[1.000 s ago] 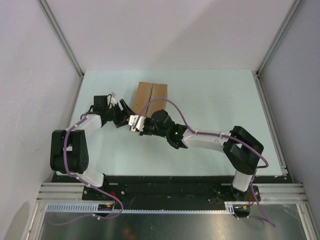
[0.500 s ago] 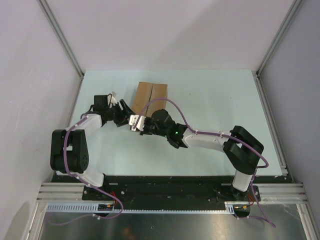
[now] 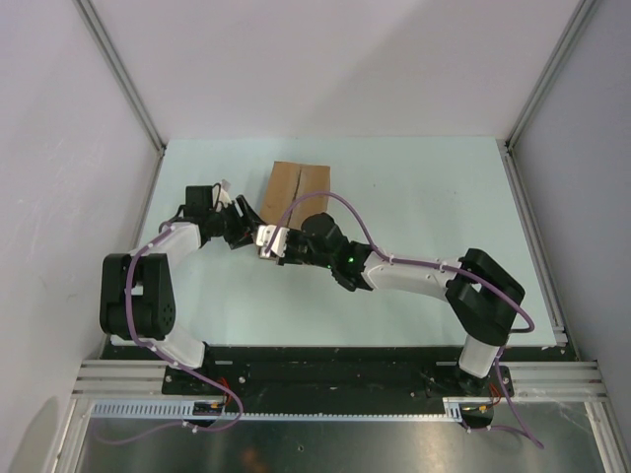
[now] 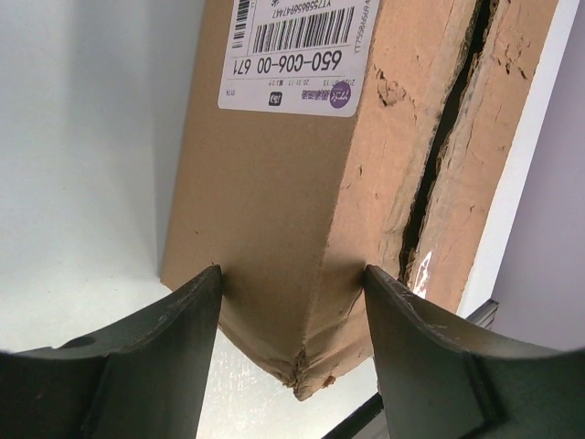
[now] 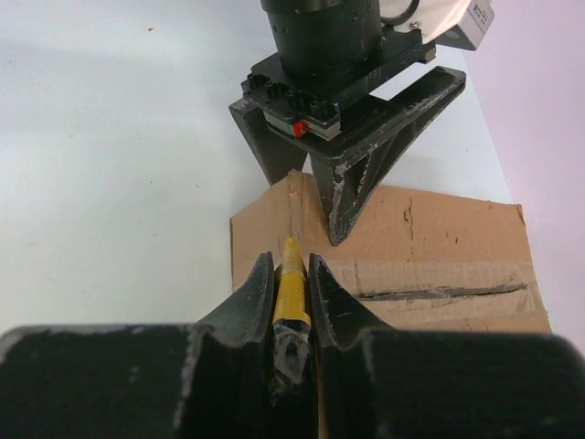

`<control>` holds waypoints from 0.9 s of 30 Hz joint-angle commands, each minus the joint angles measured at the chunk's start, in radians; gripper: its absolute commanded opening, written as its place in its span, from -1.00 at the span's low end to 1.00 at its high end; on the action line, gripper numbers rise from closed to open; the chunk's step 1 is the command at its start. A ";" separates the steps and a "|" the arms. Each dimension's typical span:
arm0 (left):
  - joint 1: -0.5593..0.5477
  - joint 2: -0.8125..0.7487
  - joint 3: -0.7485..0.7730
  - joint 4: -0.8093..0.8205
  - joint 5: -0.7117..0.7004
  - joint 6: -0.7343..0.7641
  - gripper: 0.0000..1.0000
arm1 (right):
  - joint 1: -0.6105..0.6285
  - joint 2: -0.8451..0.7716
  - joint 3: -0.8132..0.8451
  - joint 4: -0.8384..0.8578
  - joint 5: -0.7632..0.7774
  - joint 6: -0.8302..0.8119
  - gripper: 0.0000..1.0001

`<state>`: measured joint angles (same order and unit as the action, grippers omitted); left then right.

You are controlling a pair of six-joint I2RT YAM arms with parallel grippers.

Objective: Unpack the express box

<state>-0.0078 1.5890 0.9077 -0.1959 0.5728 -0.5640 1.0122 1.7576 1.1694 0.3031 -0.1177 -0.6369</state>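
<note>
— Item listed?
— Express box: brown corrugated card, rectangular, ragged centre seam, white barcoded label on one side; laid flat on the pale table.
— Arms recorded?
— Both are reached toward the box. Left gripper: spread wide, set astride the box's near corner. Right gripper: clamped on a slim yellow tool, its tip held at the box's top edge.

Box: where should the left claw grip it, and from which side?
Pinch the box's corner edge where the label side meets the top, coming in from the left. That ridge sits inside the left claw's open jaws, both faces are flat to clamp, and the grip stays off the split seam.
</note>
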 commanded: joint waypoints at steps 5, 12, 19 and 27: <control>0.005 0.028 0.010 -0.054 -0.047 0.044 0.34 | -0.001 -0.038 0.041 0.027 -0.005 -0.010 -1.00; 0.005 0.029 0.011 -0.057 -0.048 0.047 0.34 | -0.007 -0.023 0.039 0.021 -0.008 -0.007 -1.00; 0.005 0.032 0.013 -0.060 -0.047 0.056 0.26 | -0.044 -0.021 0.039 -0.031 -0.026 -0.014 -1.00; 0.005 0.045 0.023 -0.068 -0.039 0.064 0.19 | -0.057 -0.020 0.039 -0.079 -0.068 0.011 -1.00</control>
<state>-0.0078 1.5990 0.9203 -0.2096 0.5755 -0.5423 0.9672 1.7550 1.1767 0.2764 -0.1951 -0.6312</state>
